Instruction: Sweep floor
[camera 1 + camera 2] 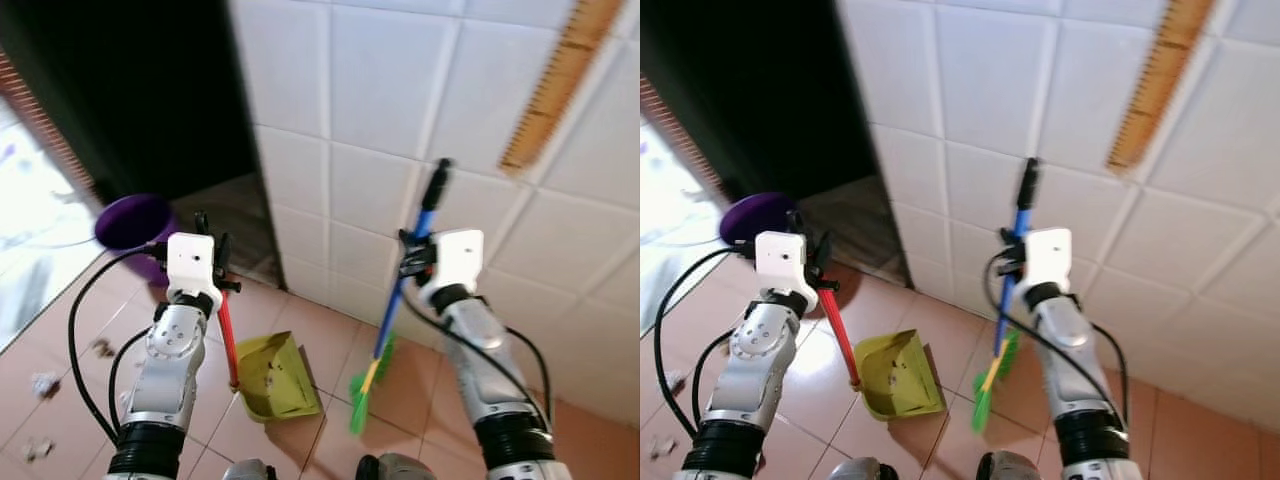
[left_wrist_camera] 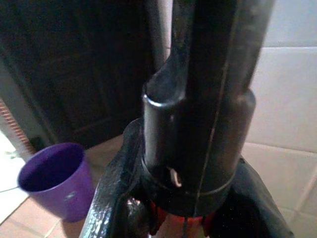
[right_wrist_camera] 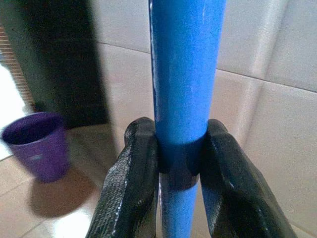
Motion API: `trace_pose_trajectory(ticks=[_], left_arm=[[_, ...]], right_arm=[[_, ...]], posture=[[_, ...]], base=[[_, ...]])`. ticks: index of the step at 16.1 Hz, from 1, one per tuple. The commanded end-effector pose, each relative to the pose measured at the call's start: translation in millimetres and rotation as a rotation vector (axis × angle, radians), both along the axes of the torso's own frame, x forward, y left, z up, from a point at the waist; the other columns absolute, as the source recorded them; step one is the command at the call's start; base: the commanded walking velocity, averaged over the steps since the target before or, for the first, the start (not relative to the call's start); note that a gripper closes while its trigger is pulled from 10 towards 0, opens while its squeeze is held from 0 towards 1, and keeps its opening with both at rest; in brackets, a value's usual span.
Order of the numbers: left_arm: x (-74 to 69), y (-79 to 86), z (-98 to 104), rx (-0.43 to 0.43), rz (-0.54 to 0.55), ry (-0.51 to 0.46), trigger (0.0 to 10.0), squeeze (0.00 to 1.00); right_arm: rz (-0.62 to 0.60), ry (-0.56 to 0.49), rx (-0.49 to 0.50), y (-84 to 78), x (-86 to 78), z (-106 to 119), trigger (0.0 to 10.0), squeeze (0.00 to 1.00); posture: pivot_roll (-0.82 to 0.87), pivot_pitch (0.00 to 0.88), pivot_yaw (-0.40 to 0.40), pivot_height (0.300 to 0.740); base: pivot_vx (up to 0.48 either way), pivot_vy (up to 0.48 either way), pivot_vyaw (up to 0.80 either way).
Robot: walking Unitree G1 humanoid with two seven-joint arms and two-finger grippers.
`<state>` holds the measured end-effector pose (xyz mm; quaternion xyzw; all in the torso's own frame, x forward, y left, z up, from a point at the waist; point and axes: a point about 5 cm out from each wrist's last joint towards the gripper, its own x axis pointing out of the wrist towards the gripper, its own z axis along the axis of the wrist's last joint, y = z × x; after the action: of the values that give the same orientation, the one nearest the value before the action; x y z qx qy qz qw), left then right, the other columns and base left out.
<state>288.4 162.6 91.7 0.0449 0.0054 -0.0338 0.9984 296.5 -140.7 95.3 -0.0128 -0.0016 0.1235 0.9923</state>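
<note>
Floor (image 1: 70,340): paper scraps (image 1: 42,384) lie unswept.
Right jaws (image 3: 181,163): clamped on broom (image 1: 400,300) — held upright for sweeping.
Left jaws (image 1: 215,262): gripping dustpan (image 1: 270,375) handle — pan carried along.

Left tool (image 1: 812,262) on red-handled dustpan (image 1: 898,375), right tool (image 1: 1012,255) on blue broom (image 1: 1004,320).

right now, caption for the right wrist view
Two black fingers clamp the blue broom handle beside a purple bin.
</note>
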Motion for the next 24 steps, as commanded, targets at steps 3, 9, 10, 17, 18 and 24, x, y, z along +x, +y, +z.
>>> trace_pose_trajectory(ticks=[3,9,10,17,18,24], left_arm=[[-1.3,6.8,10.9,0.02,0.036,-0.045,10.0,0.0],[-12.6,12.2,11.9,0.053,0.014,-0.021,10.0,0.0],[-13.1,12.9,12.0,0.064,0.017,-0.022,10.0,0.0],[-17.2,9.9,9.5,0.024,0.045,0.01,10.0,0.0],[-17.2,9.9,9.3,0.014,0.044,0.012,10.0,0.0],[-15.1,10.0,11.7,0.002,0.074,0.005,10.0,0.0]], right_arm=[[0.109,-0.048,0.037,14.0,-2.0,14.9,10.0,0.0],[0.348,-0.089,-0.097,28.5,-18.5,14.1,10.0,0.0],[0.358,-0.097,-0.095,28.9,-19.2,14.5,10.0,0.0],[0.448,-0.134,-0.131,34.4,-26.1,19.3,10.0,0.0],[0.462,-0.14,-0.13,35.5,-26.2,20.9,10.0,0.0],[0.522,-0.17,-0.123,50.5,-28.9,24.8,10.0,0.0]], posture=[[-0.11,0.0,0.053,0.74],[-0.1,0.0,0.06,0.74],[-0.1,0.0,0.06,0.74],[-0.1,0.0,0.049,0.74],[-0.1,0.0,0.049,0.74],[-0.11,0.0,0.051,0.74]], base=[[0.0,0.0,0.8],[0.0,0.0,0.26],[0.0,0.0,0.0],[0.0,0.0,0.5],[0.0,0.0,0.76],[0.0,0.0,0.76]])
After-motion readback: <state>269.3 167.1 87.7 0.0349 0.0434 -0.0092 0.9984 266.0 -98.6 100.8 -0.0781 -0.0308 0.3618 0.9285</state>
